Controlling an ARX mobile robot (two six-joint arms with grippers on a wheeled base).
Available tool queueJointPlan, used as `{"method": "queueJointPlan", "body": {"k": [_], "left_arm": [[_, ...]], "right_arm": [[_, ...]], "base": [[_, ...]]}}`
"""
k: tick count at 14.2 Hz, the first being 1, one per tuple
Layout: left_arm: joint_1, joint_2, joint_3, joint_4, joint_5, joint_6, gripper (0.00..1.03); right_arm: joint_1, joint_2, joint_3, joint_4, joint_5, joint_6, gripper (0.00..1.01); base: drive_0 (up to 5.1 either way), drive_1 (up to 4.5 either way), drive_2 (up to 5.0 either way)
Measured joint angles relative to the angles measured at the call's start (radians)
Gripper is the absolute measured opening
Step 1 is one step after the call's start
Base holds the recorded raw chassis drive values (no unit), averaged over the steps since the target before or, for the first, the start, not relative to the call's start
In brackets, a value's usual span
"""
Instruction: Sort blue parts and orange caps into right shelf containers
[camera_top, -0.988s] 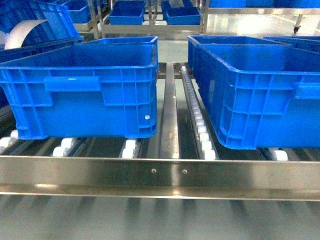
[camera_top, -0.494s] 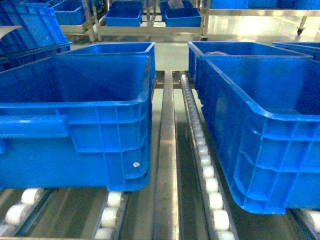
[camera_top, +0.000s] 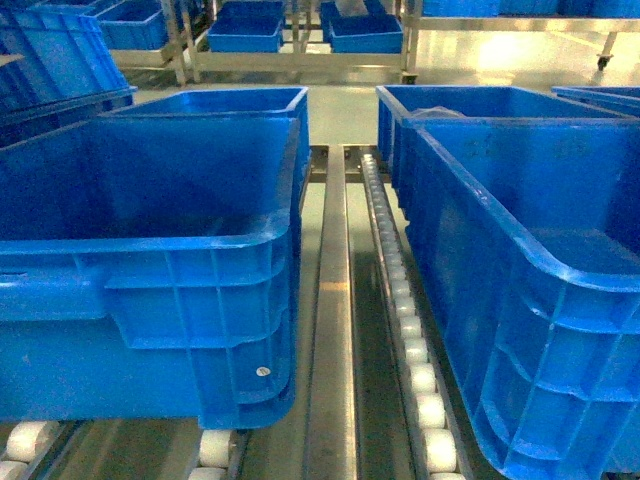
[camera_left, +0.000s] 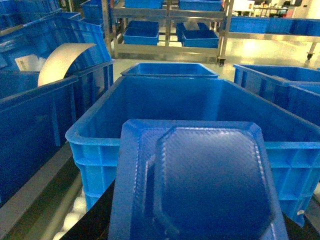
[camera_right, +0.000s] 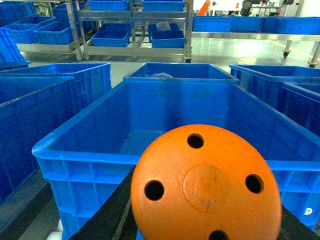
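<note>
Two bright blue rectangular plastic crates with ribbed rims sit side by side on a steel roller rack: the left crate (camera_top: 150, 300) and the right crate (camera_top: 530, 300), parted by a lane of white rollers (camera_top: 415, 360) and a steel rail (camera_top: 332, 330). More blue crates stand behind them and on far shelving.

In the left wrist view a blue moulded plastic part (camera_left: 200, 185) with an octagonal raised panel fills the near foreground, in front of the left crate's near rim (camera_left: 100, 142). In the right wrist view a round orange plastic cap (camera_right: 206, 186) with dark holes sits before the right crate's near rim (camera_right: 85, 160). Each gripper is partly open and most likely grips its piece
</note>
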Motion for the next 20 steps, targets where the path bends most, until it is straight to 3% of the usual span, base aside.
{"method": "queueJointPlan", "body": {"k": [20], "left_arm": [[0.0, 0.0, 0.0, 0.0, 0.0, 0.0, 0.41]], "right_arm": [[0.0, 0.0, 0.0, 0.0, 0.0, 0.0, 0.44]], "base": [[0.0, 0.0, 0.0]]}}
